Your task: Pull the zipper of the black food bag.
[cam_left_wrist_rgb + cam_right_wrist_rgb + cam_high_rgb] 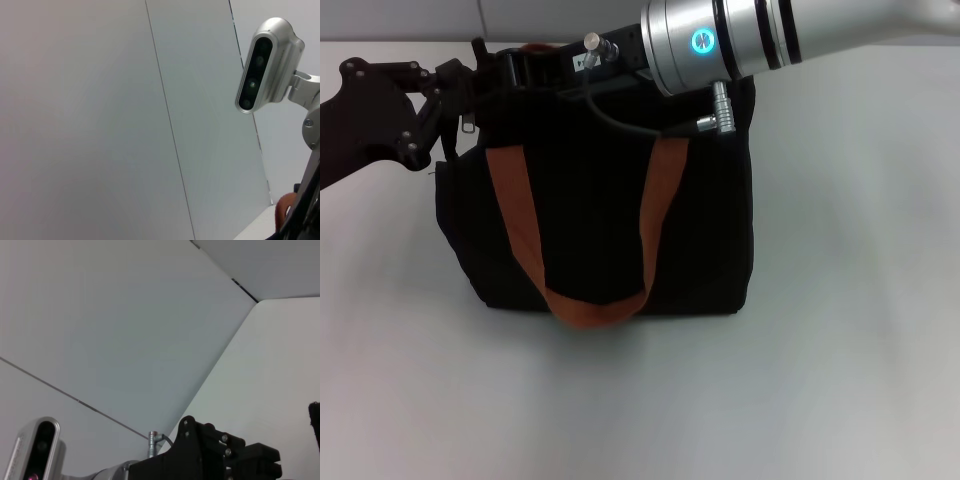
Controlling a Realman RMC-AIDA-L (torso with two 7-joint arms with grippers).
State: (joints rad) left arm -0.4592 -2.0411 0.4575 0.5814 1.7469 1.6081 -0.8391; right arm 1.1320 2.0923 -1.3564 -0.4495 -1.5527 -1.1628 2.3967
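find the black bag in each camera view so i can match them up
Head view: the black bag stands at centre on the white table, with the left gripper at its top left corner and the right arm across its rim.
Left wrist view: only a rust-brown scrap, probably its strap, at the lower right edge.
Right wrist view: not clearly in it.
Shared landmark: the white table.

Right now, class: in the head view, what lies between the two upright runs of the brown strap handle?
Only black fabric of the black food bag shows between the brown strap handle runs, in the head view.
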